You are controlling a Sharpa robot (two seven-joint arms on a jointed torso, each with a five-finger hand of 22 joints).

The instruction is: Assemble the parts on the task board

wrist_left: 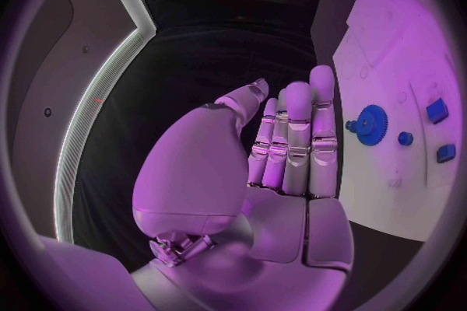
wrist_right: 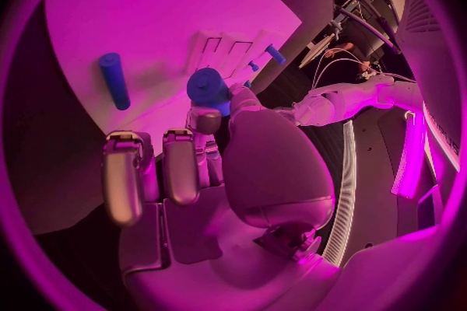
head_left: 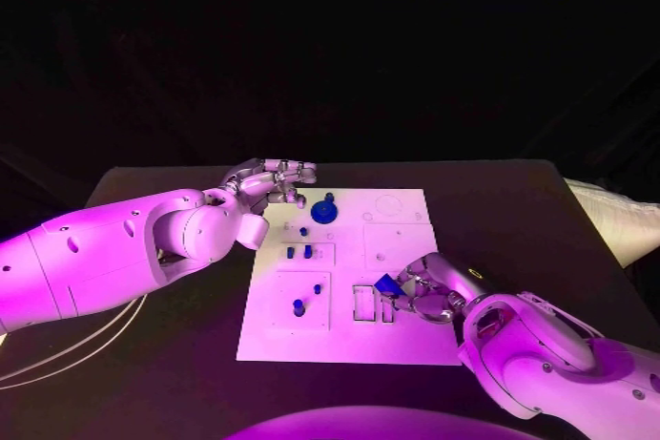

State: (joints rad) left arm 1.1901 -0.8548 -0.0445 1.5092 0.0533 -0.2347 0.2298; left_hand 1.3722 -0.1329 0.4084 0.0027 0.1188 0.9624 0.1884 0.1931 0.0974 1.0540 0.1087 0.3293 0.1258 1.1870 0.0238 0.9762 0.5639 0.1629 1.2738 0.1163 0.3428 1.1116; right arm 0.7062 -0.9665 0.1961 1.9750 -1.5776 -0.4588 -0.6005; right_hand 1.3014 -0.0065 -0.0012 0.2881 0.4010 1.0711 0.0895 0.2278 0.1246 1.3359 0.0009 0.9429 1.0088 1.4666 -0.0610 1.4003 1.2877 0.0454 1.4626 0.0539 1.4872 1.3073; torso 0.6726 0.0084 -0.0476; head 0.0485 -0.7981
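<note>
Black surface (head_left: 165,364) carries the white board (head_left: 399,335), its long axis running away from the robot. Left hand (head_left: 273,184) at the board's far left corner, fingers straight and together, holding nothing; blue gear (head_left: 324,211) lies just beside it. Right hand (head_left: 420,285) over the board's near right part pinches a blue cylinder (head_left: 386,284), its underside hidden by fingertips. Blue peg (wrist_right: 114,80) lies flat nearby.
</note>
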